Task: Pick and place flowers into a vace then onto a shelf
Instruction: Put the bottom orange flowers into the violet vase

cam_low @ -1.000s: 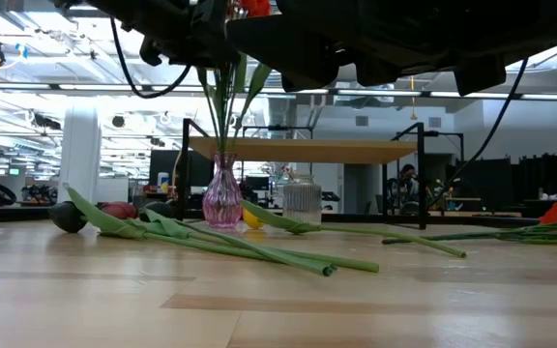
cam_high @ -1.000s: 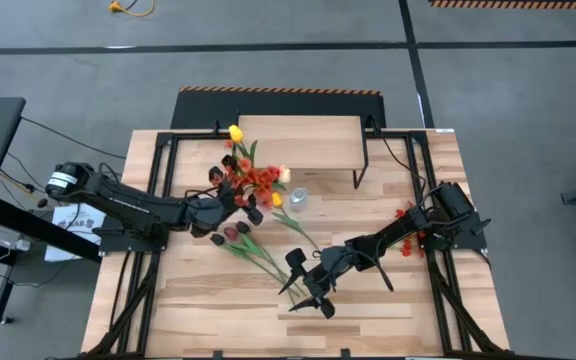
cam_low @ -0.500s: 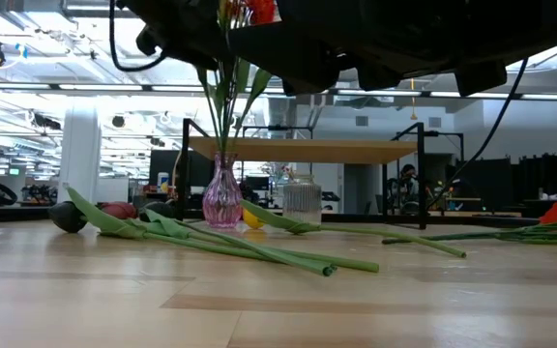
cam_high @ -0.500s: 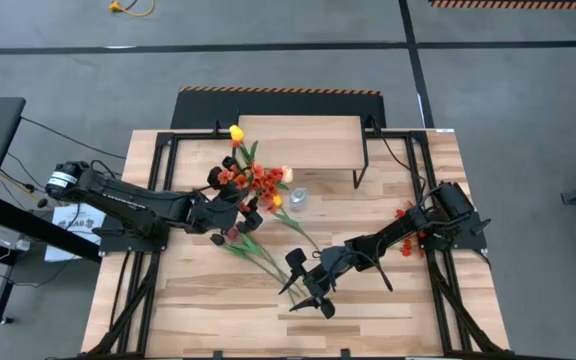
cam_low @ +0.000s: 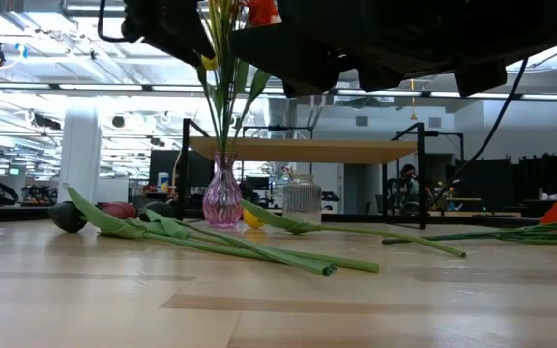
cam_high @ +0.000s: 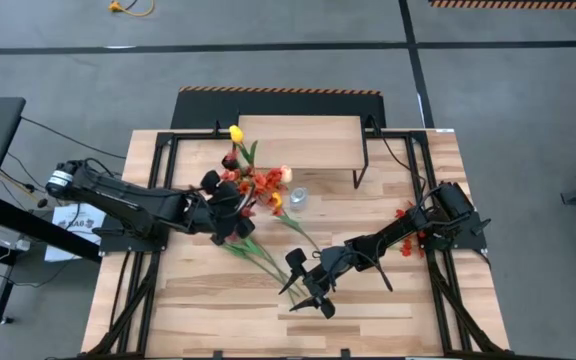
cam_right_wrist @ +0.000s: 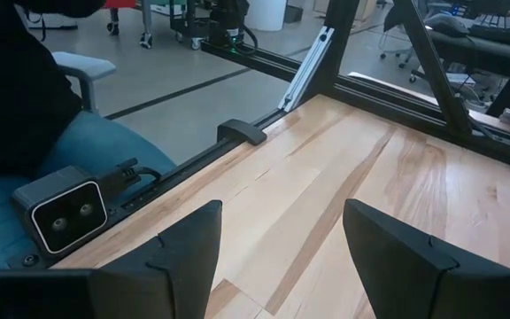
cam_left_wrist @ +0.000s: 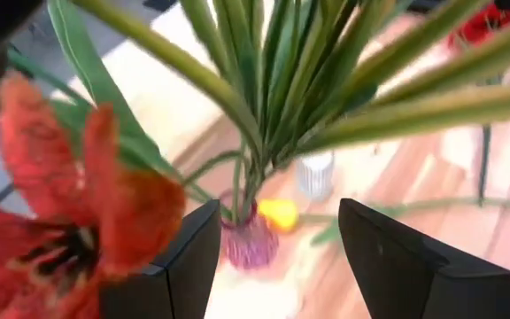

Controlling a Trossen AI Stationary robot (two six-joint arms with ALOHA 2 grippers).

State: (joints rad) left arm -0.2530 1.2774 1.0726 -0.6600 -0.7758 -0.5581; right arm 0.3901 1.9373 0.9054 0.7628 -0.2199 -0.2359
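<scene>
Left hand [cam_high: 230,200] backed off the flowers [cam_high: 256,180], fingers apart, empty; flowers stand in pink vase [cam_low: 222,198] before the shelf [cam_high: 300,142]. Right hand [cam_high: 308,283] open, idle over bench [cam_high: 368,300].

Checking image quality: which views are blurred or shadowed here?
Left wrist view: near red tulip and stems out of focus, vase soft. Low view: arms overhead silhouetted against bright ceiling lights. High view: evenly lit, sharp. Right wrist view: clear.

glossy pink glass vase [cam_low: 222,198] (ribbed), wood shelf [cam_low: 307,150]
</scene>
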